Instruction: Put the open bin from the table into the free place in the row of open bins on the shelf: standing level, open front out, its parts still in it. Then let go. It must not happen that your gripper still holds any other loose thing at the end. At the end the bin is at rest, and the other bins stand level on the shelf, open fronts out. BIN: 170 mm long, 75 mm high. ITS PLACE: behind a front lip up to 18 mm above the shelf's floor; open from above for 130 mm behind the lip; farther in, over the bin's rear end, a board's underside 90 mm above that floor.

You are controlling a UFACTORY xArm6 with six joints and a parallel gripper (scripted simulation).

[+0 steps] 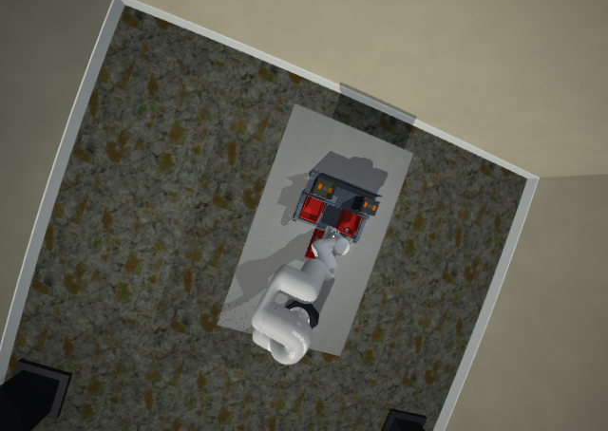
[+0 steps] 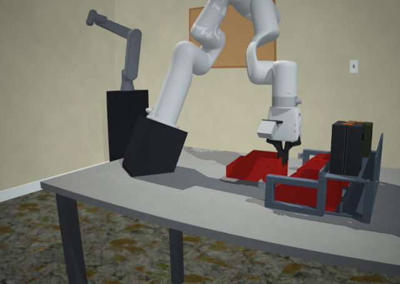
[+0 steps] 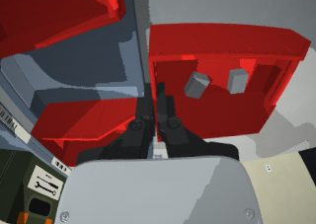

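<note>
Viewed from the left, the open bin (image 2: 255,167) (image 3: 217,112) is found just in front of the shelf (image 1: 346,183) (image 2: 320,190) (image 3: 133,51), apparently lifted slightly off the desk (image 1: 275,211) (image 2: 155,190) (image 3: 212,7). Its parts (image 3: 197,85) (image 3: 238,81) lie loose inside and could slide out over the low front if the tilt is overdone. The jaws (image 1: 332,232) (image 2: 284,159) are closed on the rear wall — a thin, one-ended grip, from which the bin could sag or be twisted.

Farther right, the rear end could be caught on the front lip if carried too low, or against the board if carried too high; level entry over the lip under that board is judged too tight. The jaws themselves could be stopped by the board, so a release and a push at the front may be needed. A sideways error could shift a neighbouring bin (image 1: 350,222) (image 2: 290,193) (image 3: 84,120).

The open front is pointed away from the shelf, towards the arm's base; the rear wall faces the shelf — the long axis is laid roughly along the shelf's depth
</note>
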